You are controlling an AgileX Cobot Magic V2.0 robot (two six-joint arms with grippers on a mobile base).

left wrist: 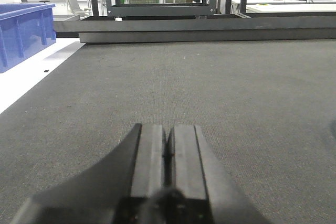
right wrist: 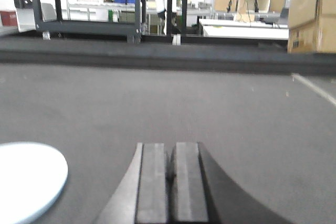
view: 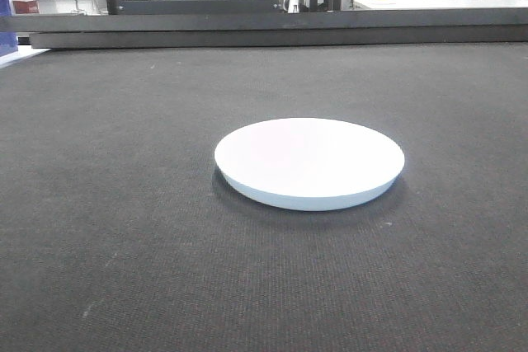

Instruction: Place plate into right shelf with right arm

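The white round plate [view: 309,161] lies flat on the dark mat [view: 124,204], a little right of centre in the front view. Neither gripper shows in that view. In the right wrist view the plate [right wrist: 26,177] sits at the lower left, and my right gripper [right wrist: 170,148] is well above the mat to its right, apart from it, shut with nothing between its fingers. My left gripper [left wrist: 169,129] is also shut and empty over bare mat, and no plate shows in its view. The right shelf is out of view.
A raised dark ledge [view: 264,35] bounds the far side of the mat. A blue bin [left wrist: 23,32] stands on a white surface off the left edge. A dark-framed rack [right wrist: 86,3] and cardboard boxes [right wrist: 312,14] stand beyond the table.
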